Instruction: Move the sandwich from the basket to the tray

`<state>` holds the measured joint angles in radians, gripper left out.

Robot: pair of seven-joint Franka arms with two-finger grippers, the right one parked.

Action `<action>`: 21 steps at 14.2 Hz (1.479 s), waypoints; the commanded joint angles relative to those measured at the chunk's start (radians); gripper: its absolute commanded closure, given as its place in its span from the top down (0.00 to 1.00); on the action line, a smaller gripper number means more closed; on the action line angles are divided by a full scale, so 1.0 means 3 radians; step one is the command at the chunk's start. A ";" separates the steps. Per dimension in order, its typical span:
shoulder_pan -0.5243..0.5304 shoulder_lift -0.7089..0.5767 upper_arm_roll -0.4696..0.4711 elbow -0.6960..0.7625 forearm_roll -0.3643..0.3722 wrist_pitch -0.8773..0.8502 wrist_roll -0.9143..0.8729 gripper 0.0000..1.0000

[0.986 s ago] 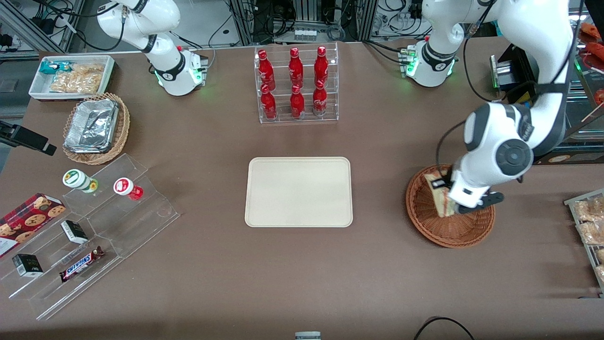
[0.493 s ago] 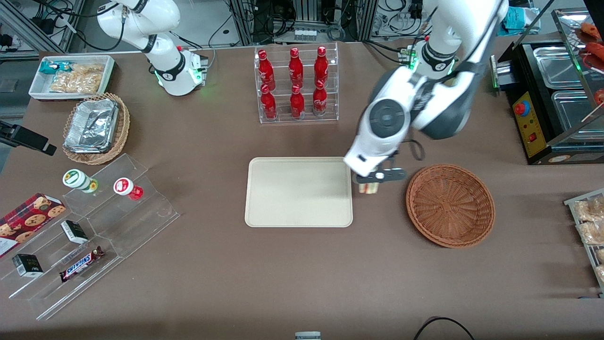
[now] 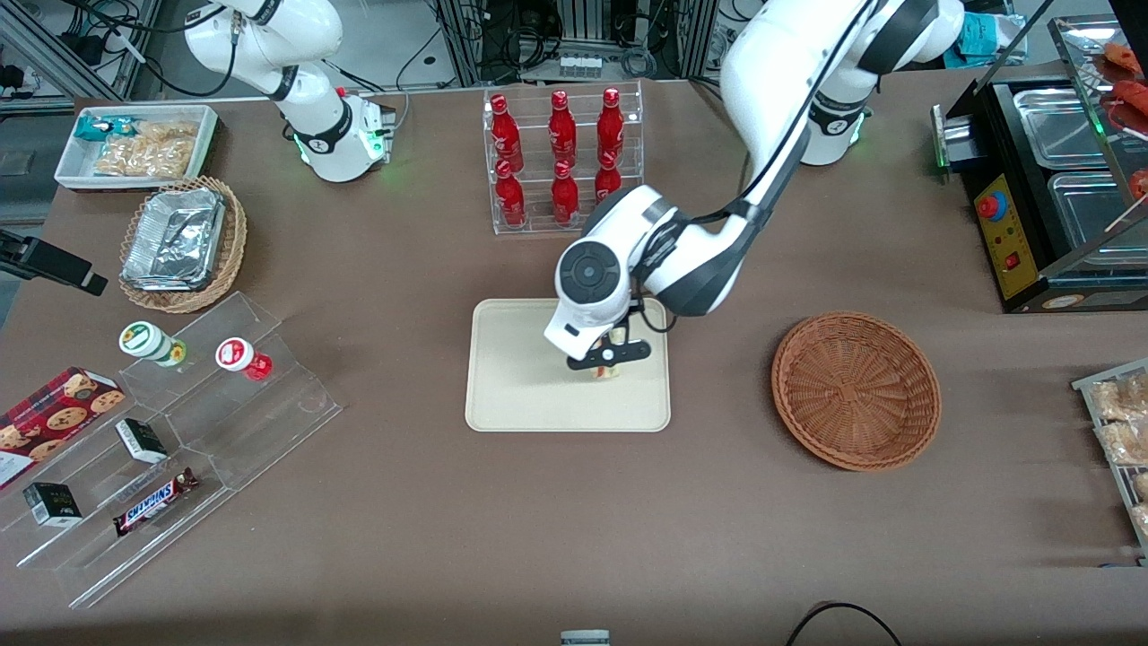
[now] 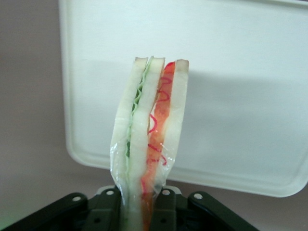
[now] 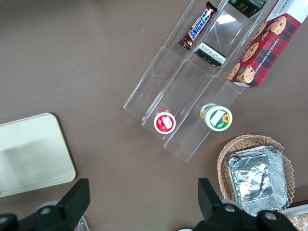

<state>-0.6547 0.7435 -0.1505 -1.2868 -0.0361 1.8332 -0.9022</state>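
Now that the gripper (image 3: 608,356), clamped on the sandwich (image 4: 149,139), has carried it from the emptied basket (image 3: 856,390) to above the tray (image 3: 520,377), only lowering and release remain.

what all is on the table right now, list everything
sandwich: 1, white with red and green filling, in the gripper above the tray
tray: 1, cream, mid-table
basket: 1, reddish-brown, toward the working arm's end
bottles: 6, red, in a clear rack
foil trays: stack, silver, in a tan basket
snack bin: 1, white
cookie box: 1, red
candy bar: 1, on clear steps
gripper: 1, black, shut on the sandwich
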 commanded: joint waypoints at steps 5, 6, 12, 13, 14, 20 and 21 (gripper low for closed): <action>-0.0155 0.0237 0.0036 0.0178 0.0243 0.0322 -0.0311 0.87; -0.0144 0.0201 0.0047 0.0178 0.0243 0.0307 -0.0301 1.00; -0.0038 -0.0646 0.0394 0.0133 0.0248 -0.0443 -0.0159 1.00; 0.0100 -0.0800 0.0415 0.0097 0.0238 -0.0668 0.0040 1.00; 0.0218 -0.0958 0.0415 0.0016 0.0233 -0.0847 0.0305 1.00; 0.1795 -0.1904 -0.0375 -0.0592 0.0253 -0.1391 0.1448 1.00; 0.2032 -0.2037 -0.0575 -0.0710 0.0258 -0.1381 0.1448 1.00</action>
<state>-0.1750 0.2494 -0.1937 -1.3725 0.0345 1.4090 -0.4793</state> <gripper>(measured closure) 0.000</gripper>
